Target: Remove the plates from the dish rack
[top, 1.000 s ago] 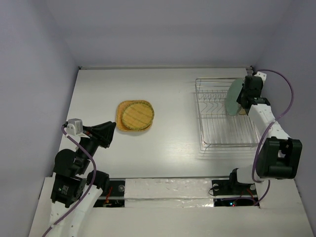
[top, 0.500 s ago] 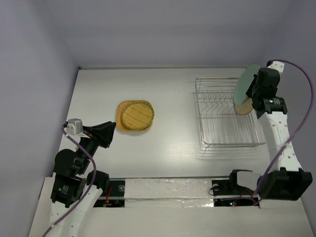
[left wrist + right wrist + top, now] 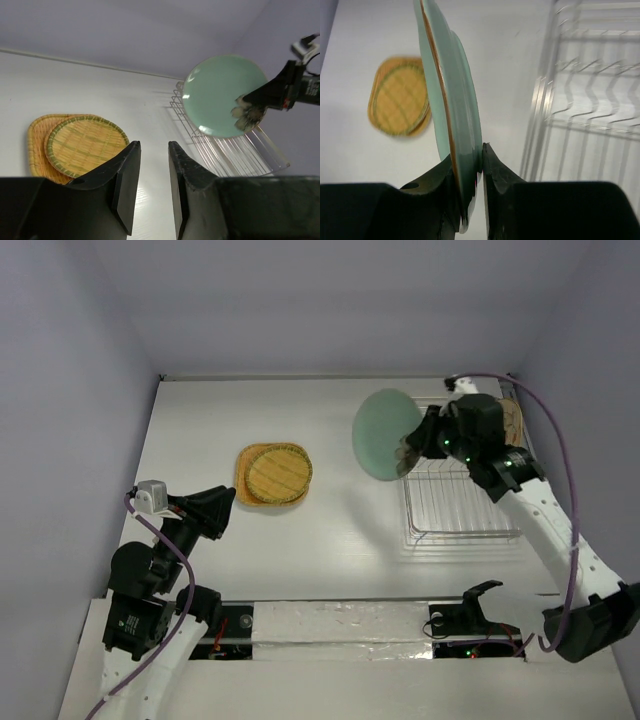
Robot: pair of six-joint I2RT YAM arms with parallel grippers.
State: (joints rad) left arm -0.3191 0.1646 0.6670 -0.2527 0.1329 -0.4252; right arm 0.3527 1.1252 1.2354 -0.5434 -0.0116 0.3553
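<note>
Our right gripper [image 3: 468, 159] clamps the rim of the pale green plate [image 3: 383, 433], held on edge at the left side of the dish rack [image 3: 462, 512]; jaws of our left gripper [image 3: 152, 150] stand apart.

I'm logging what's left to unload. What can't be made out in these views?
Tan plate: top view, mostly hidden behind the right arm; pattern unreadable.
Orange plate: left wrist view, the yellow ribbed plate mostly covers it; only its edge shows.
Dish rack: right wrist view, blurred and cut off by the frame edge; contents unclear.
</note>
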